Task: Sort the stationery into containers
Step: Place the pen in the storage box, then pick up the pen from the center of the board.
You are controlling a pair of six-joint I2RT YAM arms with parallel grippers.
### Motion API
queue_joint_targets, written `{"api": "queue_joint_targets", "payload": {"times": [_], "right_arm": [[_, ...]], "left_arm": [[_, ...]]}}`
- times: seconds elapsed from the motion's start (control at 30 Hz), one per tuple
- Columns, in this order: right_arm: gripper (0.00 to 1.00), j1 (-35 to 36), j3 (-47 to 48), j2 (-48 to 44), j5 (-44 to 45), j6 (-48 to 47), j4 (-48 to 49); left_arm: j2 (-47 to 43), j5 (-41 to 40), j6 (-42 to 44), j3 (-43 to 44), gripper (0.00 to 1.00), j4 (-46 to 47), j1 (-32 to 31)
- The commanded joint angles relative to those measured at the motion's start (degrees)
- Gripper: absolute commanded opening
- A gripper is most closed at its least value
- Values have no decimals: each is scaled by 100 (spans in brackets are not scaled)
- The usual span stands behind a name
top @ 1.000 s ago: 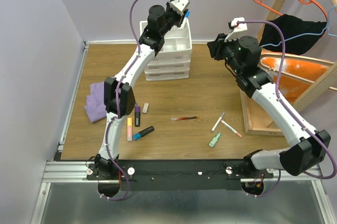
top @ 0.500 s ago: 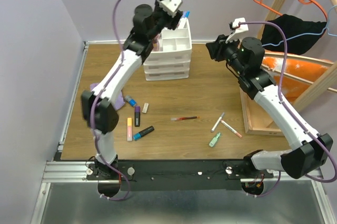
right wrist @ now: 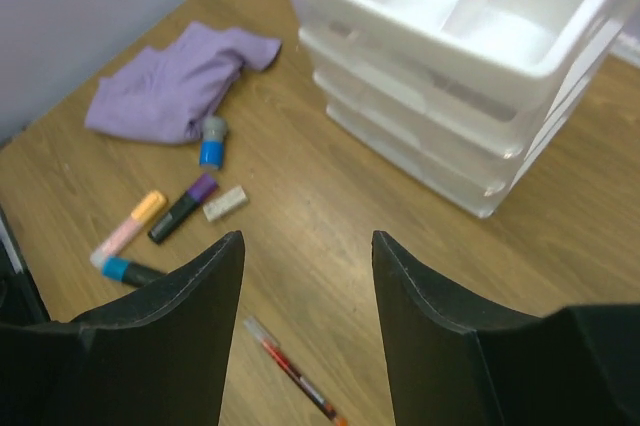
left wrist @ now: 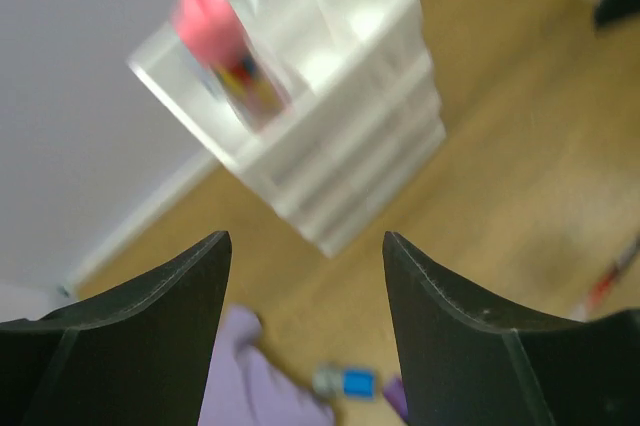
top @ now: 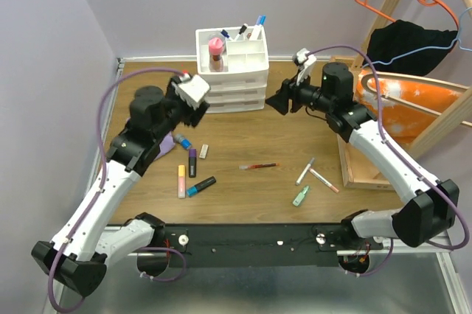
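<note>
Overhead view of a wooden counter (top: 251, 137) with two white robot arms reaching in from its near edge. At the back stands the white desk organiser (top: 232, 87), three stacked drawers with open divided compartments on top. A pink-capped stub (top: 215, 51) stands upright in a left compartment. A few pens (top: 241, 32) lean in the rear compartments, one of them blue-capped.

The left claw (left wrist: 305, 238) hovers above the counter, in front of the organiser and to its left. Its jaws are spread apart with nothing between them (its wrist camera shows the blurred organiser, bare wood, the purple cloth and the blue-capped marker beyond the gap). The right claw (right wrist: 308, 236) hangs just right of the organiser and points toward it. It is also spread wide and empty.

The rest of the stationery lies loose on the counter:
- A short blue-capped marker (right wrist: 211, 141) lies just beside a crumpled purple cloth (right wrist: 175, 86) at the left.
- Near it are a small white piece (right wrist: 225, 203) and a black marker with a purple cap (right wrist: 183, 208).
- An orange highlighter (right wrist: 130, 229) and a black marker with a blue end (top: 200, 186) lie closer to the near edge.
- A thin red pen (top: 258, 166) lies alone near the middle.
- Further right, two white pens (top: 304, 171) lie near each other at an angle.
- A small green marker (top: 300, 196) lies just below them.

A wooden tray-frame (top: 352, 170) sits at the right edge. Above it are an orange hanger (top: 376, 1) and a black cloth (top: 409, 45).
</note>
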Motion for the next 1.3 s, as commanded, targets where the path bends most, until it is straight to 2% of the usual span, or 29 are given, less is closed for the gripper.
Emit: {"api": "queue_joint_targets", "payload": {"times": [0.0, 0.13, 0.27, 0.37, 0.5, 0.93, 1.03, 1.13, 1.2, 1.27], "right_arm": [[62, 209, -281, 207, -337, -812, -650], [62, 630, -386, 322, -38, -1928, -1037], [61, 1377, -789, 419, 428, -3428, -1520], [57, 1940, -1071, 611, 754, -3880, -1829], [46, 2064, -976, 1112, 675, -3802, -2048], [38, 2064, -114, 2589, 868, -4145, -2259], [38, 2073, -105, 2546, 1122, -4408, -2513], [40, 1880, -420, 2029, 1290, -4917, -2909], [40, 1513, -544, 1659, 1395, -4586, -3102], [41, 1187, -370, 1623, 1597, -3842, -3270]], "left_arm": [[-442, 148, 202, -1219, 70, -1947, 93], [-575, 463, 247, -1582, 70, -2475, 163], [-777, 544, 88, -1863, 69, -2450, 207], [-883, 421, -17, -1969, 69, -2414, 303], [-936, 306, -280, -1960, 70, -2292, 532], [-1006, 543, -659, -1907, 70, -1993, 1376], [-1006, 701, -598, -1907, 70, -2045, 1411], [-971, 789, -554, -1881, 70, -2063, 1411], [-910, 877, -554, -1881, 70, -2037, 1411], [-848, 1018, -606, -1855, 70, -1914, 1411]]}}
